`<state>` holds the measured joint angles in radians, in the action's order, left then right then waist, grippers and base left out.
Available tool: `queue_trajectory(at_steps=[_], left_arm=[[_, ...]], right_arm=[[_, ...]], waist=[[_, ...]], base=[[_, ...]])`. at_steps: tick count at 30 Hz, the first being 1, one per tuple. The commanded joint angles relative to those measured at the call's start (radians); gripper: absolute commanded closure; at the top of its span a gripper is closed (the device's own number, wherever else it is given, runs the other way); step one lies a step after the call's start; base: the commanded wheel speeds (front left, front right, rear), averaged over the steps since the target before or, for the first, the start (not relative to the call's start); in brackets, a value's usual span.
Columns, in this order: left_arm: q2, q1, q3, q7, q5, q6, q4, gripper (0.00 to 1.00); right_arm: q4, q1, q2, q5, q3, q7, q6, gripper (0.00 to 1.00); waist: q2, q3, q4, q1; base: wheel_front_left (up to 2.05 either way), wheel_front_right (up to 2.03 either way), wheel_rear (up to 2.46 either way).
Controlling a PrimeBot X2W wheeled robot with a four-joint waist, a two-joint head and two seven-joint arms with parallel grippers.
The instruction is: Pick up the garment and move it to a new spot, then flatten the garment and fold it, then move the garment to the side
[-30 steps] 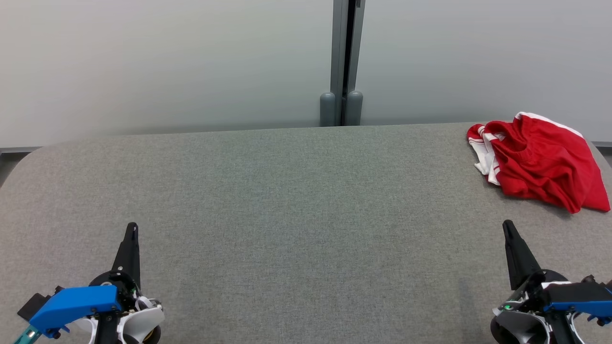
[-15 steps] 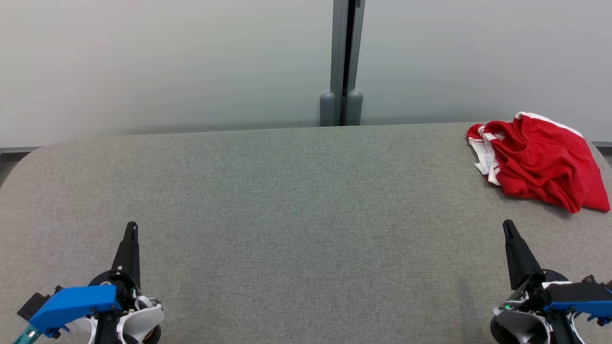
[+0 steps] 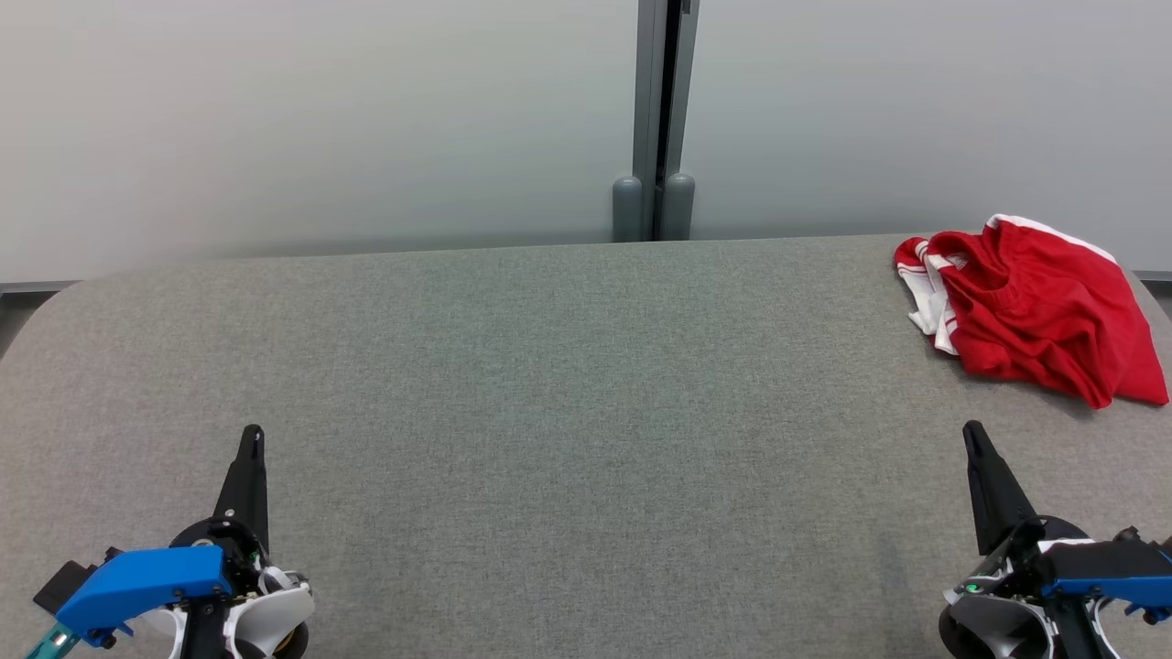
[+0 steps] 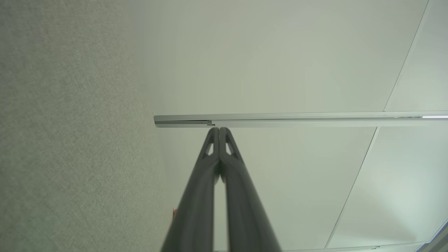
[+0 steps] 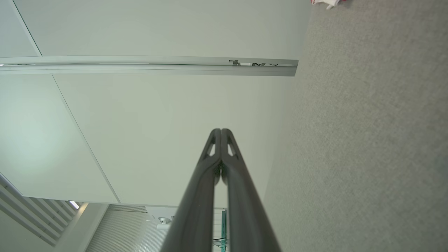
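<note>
Lying crumpled is the red, white-trimmed garment (image 3: 1035, 316), left gripper (image 3: 252, 434) and right gripper (image 3: 971, 430) both clenched

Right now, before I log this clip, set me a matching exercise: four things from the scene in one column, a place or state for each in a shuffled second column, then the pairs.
Column one
1. garment
2. left hand
3. right hand
4. post

Column two
A. shut, empty, lower left of the head view
B. red with white trim, crumpled at the far right of the table
C. upright behind the table's far edge, between two wall panels
D. shut, empty, lower right of the head view, short of the garment

Pairs: 1-B, 2-A, 3-D, 4-C
</note>
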<state>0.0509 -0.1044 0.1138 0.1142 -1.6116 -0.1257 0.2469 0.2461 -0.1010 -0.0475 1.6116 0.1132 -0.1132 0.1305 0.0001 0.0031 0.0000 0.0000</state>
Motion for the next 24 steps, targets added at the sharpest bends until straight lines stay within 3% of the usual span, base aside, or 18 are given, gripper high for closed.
queue_trajectory(at_steps=[1, 24], left_arm=[[-0.001, -0.009, 0.002, 0.004, -0.002, -0.009, -0.004, 1.0], [-0.001, -0.009, 0.002, 0.004, -0.003, -0.009, -0.004, 1.0]], right_arm=[[-0.003, -0.014, -0.005, 0.003, 0.003, -0.005, 0.0, 1.0], [-0.004, -0.014, -0.005, 0.003, 0.003, -0.005, 0.0, 1.0]], waist=[[-0.0001, 0.0, 0.0, 0.0], [-0.0001, 0.0, 0.0, 0.0]], base=[[0.0, 0.0, 0.0], [0.0, 0.0, 0.0]])
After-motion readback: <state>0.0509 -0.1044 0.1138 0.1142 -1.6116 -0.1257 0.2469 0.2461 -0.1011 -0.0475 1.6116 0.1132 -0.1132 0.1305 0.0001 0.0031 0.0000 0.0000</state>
